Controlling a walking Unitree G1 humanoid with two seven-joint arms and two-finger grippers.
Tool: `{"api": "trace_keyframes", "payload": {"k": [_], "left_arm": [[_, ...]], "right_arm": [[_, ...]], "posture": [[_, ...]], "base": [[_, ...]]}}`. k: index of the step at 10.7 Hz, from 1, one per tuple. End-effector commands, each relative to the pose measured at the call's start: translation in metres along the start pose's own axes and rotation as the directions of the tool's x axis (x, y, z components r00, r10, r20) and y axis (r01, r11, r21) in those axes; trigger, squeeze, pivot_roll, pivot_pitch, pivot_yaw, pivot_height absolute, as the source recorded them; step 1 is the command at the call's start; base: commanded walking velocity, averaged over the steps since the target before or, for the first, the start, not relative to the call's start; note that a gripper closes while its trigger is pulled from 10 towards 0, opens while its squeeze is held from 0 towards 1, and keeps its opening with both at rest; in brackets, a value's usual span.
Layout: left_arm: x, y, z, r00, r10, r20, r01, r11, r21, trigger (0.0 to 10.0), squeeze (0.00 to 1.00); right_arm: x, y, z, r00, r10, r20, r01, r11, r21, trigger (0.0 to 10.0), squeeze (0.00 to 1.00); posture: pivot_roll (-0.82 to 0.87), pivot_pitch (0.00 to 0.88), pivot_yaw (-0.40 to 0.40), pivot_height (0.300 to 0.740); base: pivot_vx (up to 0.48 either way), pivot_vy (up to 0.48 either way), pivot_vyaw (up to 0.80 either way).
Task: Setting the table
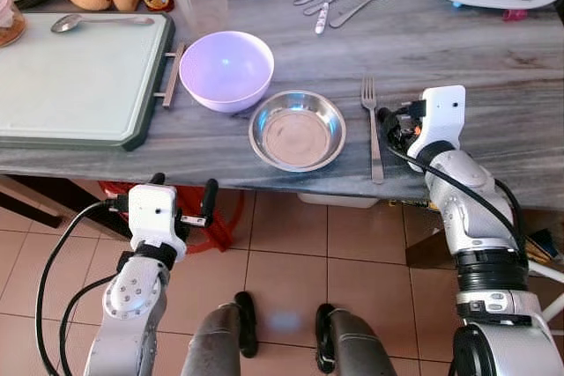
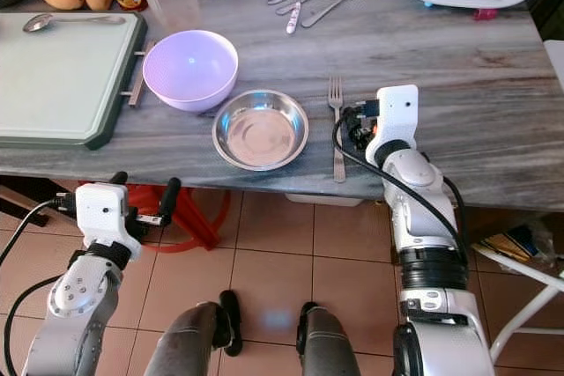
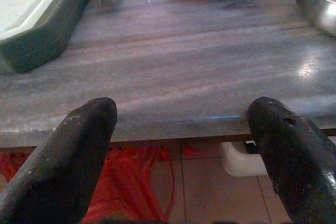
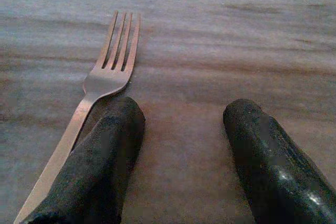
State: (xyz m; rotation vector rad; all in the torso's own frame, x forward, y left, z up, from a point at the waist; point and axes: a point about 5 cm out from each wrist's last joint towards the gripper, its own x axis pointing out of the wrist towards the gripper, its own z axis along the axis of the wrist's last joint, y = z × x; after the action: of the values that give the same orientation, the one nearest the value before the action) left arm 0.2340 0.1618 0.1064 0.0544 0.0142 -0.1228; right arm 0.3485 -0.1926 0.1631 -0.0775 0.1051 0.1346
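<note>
Grey marble-patterned counter (image 1: 493, 59) carries a silver metal fork (image 1: 373, 129), lying flat with tines pointing away from the robot, just right of a round stainless steel bowl (image 1: 297, 129). A lavender plastic bowl (image 1: 226, 70) sits behind and left of the steel one, beside a pale green cutting board (image 1: 75, 77). Right hand (image 4: 181, 145) rests over the counter, fingers apart, empty, its one finger (image 4: 100, 166) just beside the fork's handle. Left hand (image 3: 184, 145) hovers at the counter edge, spread wide, holding nothing.
</note>
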Motion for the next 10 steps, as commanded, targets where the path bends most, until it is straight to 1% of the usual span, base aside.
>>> {"api": "trace_keyframes", "payload": {"k": [1,6,8,9,10], "left_arm": [[-0.001,0.001,-0.006,0.999,0.006,-0.036,-0.006,1.0,0.003,10.0,0.0],[-0.001,0.002,-0.006,0.999,0.009,-0.041,-0.008,1.0,0.006,10.0,0.0],[-0.001,0.001,-0.006,0.999,0.007,-0.041,-0.007,1.0,0.006,10.0,0.0],[-0.001,0.001,-0.006,0.999,0.007,-0.04,-0.007,1.0,0.006,10.0,0.0],[-0.001,0.001,-0.006,0.999,0.009,-0.039,-0.009,1.0,0.004,10.0,0.0]], "right_arm": [[-0.001,0.013,-0.017,0.995,0.064,-0.077,-0.064,0.998,0.006,10.0,0.0],[0.001,0.022,-0.018,0.987,0.139,-0.082,-0.14,0.99,-0.003,10.0,0.0],[0.0,0.025,-0.019,0.985,0.149,-0.085,-0.15,0.989,-0.01,10.0,0.0],[-0.001,0.024,-0.019,0.986,0.146,-0.085,-0.148,0.989,-0.015,10.0,0.0],[-0.005,0.015,-0.016,0.994,0.087,-0.059,-0.089,0.996,-0.016,10.0,0.0]], "posture": [[0.0,0.284,0.044,0.74],[0.01,0.285,0.045,0.74],[0.01,0.285,0.045,0.74],[0.01,0.285,0.045,0.74],[0.01,0.285,0.04,0.74]], "base": [[0.0,0.0,0.0],[0.0,0.0,0.0],[0.0,0.0,0.0],[0.0,0.0,0.0],[0.0,0.0,0.0]]}}
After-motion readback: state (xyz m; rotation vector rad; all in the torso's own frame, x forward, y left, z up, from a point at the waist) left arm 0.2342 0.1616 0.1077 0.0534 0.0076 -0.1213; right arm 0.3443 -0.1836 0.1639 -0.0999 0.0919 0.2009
